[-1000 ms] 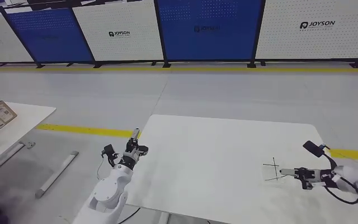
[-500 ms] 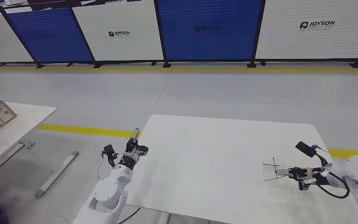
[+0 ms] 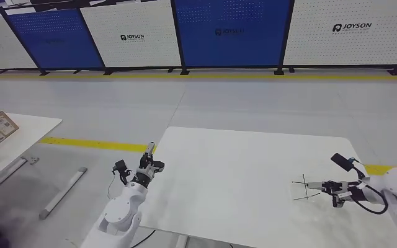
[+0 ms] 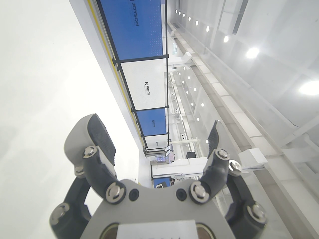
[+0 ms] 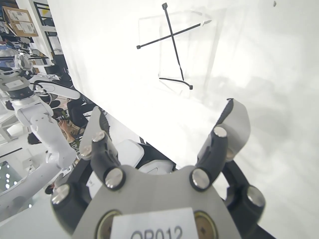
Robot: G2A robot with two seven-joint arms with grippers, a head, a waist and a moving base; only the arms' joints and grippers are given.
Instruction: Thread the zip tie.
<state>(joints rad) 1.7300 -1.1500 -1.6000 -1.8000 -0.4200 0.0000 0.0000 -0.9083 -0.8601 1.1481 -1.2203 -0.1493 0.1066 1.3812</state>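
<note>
3 black zip ties lie on the white table near its right edge: 2 crossed, 1 bent just beside them. The right gripper hangs just beside them, jaws wide, holding nothing. The left gripper sits at the table's left edge, well apart, jaws wide and empty.

Matt black plastic zip ties, smooth white table

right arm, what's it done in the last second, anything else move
The right gripper edged slightly away from the robot, close by the zip ties; it is open and holds nothing. The zip ties and the left gripper stayed put.
</note>
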